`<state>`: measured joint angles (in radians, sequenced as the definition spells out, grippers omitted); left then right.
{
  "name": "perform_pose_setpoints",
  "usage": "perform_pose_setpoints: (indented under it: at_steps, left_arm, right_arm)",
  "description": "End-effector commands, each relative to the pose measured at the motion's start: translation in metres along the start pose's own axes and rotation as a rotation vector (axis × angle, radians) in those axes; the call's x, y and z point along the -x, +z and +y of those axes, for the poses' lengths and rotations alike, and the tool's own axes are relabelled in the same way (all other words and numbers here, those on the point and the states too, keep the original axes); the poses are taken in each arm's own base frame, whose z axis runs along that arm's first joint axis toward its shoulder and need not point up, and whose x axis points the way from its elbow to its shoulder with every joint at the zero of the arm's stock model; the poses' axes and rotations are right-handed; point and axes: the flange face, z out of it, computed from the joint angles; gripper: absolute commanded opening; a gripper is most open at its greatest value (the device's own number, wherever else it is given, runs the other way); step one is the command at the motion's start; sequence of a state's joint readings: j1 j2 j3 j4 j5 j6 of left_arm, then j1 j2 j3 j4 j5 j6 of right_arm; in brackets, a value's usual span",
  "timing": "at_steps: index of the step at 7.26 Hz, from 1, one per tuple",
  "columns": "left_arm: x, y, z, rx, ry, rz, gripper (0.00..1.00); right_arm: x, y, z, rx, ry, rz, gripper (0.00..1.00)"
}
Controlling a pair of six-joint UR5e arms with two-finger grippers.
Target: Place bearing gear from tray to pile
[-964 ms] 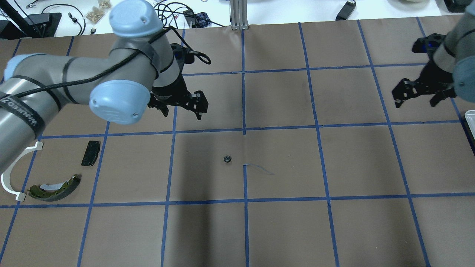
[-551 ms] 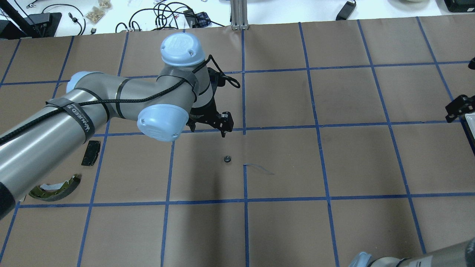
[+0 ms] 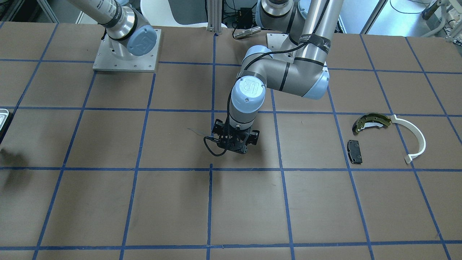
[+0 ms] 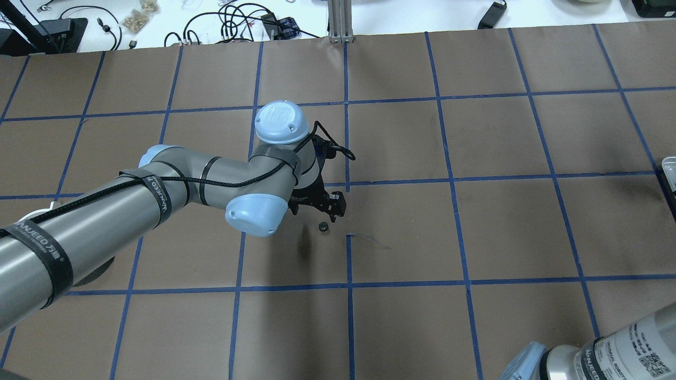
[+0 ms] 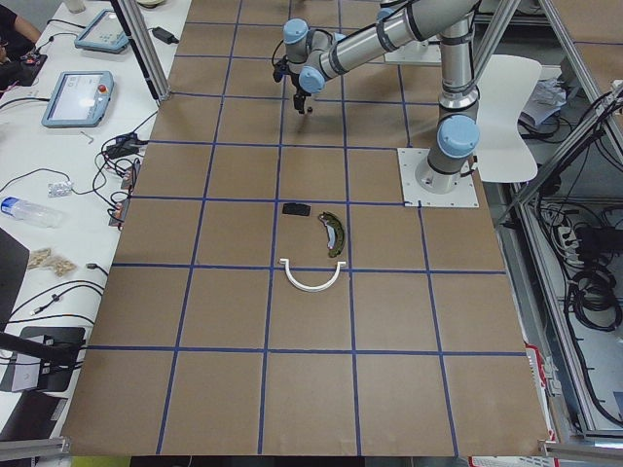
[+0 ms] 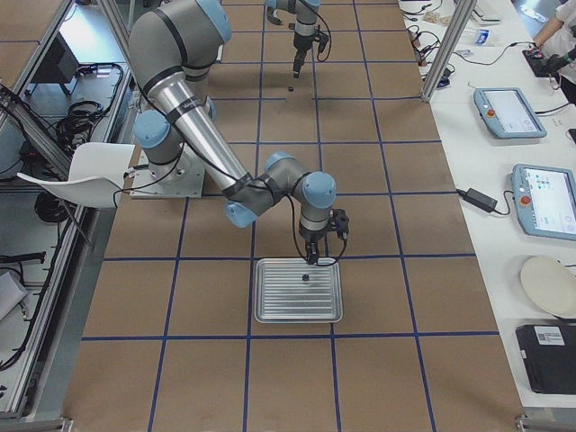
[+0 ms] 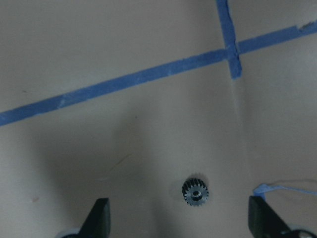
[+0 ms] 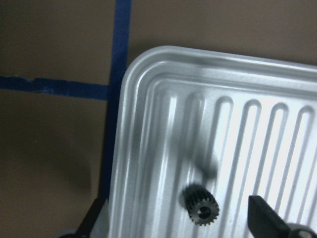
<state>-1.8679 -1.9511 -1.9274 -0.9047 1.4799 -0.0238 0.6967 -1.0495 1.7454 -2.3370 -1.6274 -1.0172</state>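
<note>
From over the shoulders I get just a sliver of the tray (image 4: pixel 669 177) at the desk's right edge. The picture's border cuts off the rest, and the front camera clips it likewise. The left arm (image 4: pixel 105 221) covers the pile (image 3: pixel 370 122) at the desk's left edge: only a tip of the white arc (image 4: pixel 38 213) and an edge of the brake shoe peep out, with the black pad (image 3: pixel 354 151) hidden beneath. From the front, the left tool (image 7: pixel 181 223) blocks the loose gear (image 4: pixel 323 227) mid-desk. Both wrist cameras crop the fingers (image 7: pixel 99 220) at the bottom border, and the right one shows only one tray corner. In the side cameras that gear is a speck, too small to read.
</note>
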Motion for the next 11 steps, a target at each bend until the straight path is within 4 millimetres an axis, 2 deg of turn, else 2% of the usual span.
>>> perform_pose_setpoints:
  at_steps: [1, 2, 3, 4, 6, 7, 8, 9, 10, 11]
  left_arm:
    - [-0.003, 0.009, 0.002, -0.007, -0.001, 0.033, 0.72]
    - [-0.002, 0.012, 0.004, -0.001, -0.002, 0.030, 0.71]
    - [-0.002, 0.013, 0.004, 0.001, -0.002, 0.032, 0.59]
    - [-0.002, 0.012, 0.004, 0.001, -0.002, 0.032, 0.57]
    - [-0.003, 0.013, 0.004, 0.002, 0.000, 0.032, 0.56]
    - [-0.003, 0.014, 0.005, 0.005, -0.001, 0.029, 0.50]
    - [-0.003, 0.015, 0.005, 0.011, 0.002, 0.028, 0.36]
    - [-0.003, 0.016, 0.005, 0.016, 0.001, 0.028, 0.27]
    - [-0.004, 0.019, 0.005, 0.021, 0.002, 0.026, 0.05]
    - [-0.004, 0.017, 0.005, 0.015, 0.004, 0.022, 0.00]
  right_arm:
    - [-0.012, 0.002, 0.001, -0.002, -0.025, 0.009, 0.88]
    - [-0.012, 0.004, 0.002, 0.002, -0.024, 0.002, 0.78]
    - [-0.012, 0.006, 0.003, 0.009, -0.020, -0.004, 0.66]
    - [-0.012, 0.008, 0.005, 0.020, -0.022, -0.007, 0.55]
    - [-0.014, 0.011, 0.012, 0.037, -0.016, -0.033, 0.55]
    - [-0.014, 0.011, 0.011, 0.035, -0.018, -0.032, 0.55]
    - [-0.015, 0.010, 0.011, 0.034, -0.021, -0.031, 0.52]
    - [-0.013, 0.012, 0.012, 0.036, -0.021, -0.035, 0.38]
    - [-0.015, 0.009, 0.011, 0.031, -0.022, -0.028, 0.34]
    - [-0.014, 0.010, 0.010, 0.020, -0.022, -0.037, 0.33]
